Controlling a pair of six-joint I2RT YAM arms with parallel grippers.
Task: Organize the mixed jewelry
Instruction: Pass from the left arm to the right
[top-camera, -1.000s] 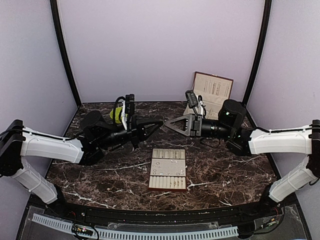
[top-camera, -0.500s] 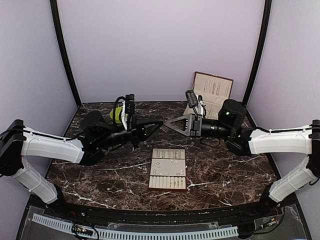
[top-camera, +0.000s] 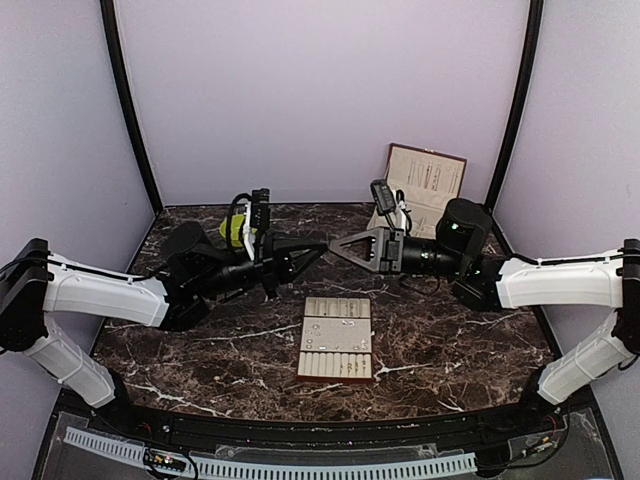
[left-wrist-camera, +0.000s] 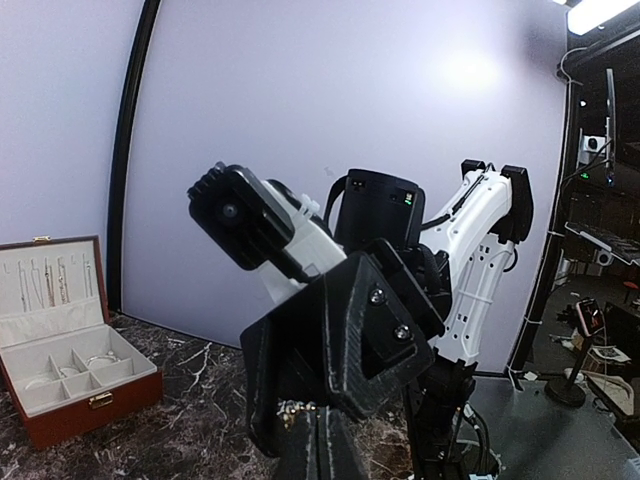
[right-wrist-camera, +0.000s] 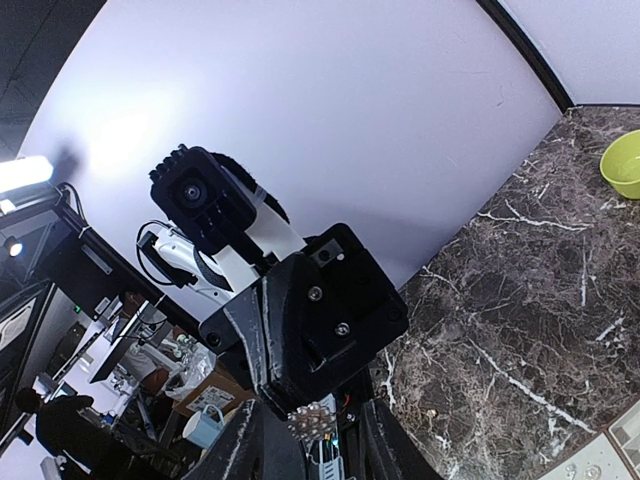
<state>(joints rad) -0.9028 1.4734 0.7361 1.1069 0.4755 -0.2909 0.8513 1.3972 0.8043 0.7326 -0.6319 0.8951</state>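
Observation:
My left gripper (top-camera: 322, 246) and right gripper (top-camera: 334, 246) meet tip to tip in the air above the marble table. The left one (left-wrist-camera: 316, 416) is shut on a small sparkly studded piece of jewelry (left-wrist-camera: 296, 406). In the right wrist view that piece (right-wrist-camera: 311, 418) pokes out below the left fingers (right-wrist-camera: 300, 340). It sits inside my right gripper (right-wrist-camera: 313, 423), which is open with a gap on each side. A few tiny silvery pieces (top-camera: 318, 322) lie on the beige slotted tray (top-camera: 337, 362) below the grippers.
An open brown jewelry box (top-camera: 425, 185) (left-wrist-camera: 60, 370) stands at the back right, with chains in its lid and hoops in its compartments. A lime-green bowl (top-camera: 232, 232) (right-wrist-camera: 622, 163) sits at the back left, partly behind the left arm. Purple walls close in the table.
Both grippers stay tip to tip above the table. No clear movement shows.

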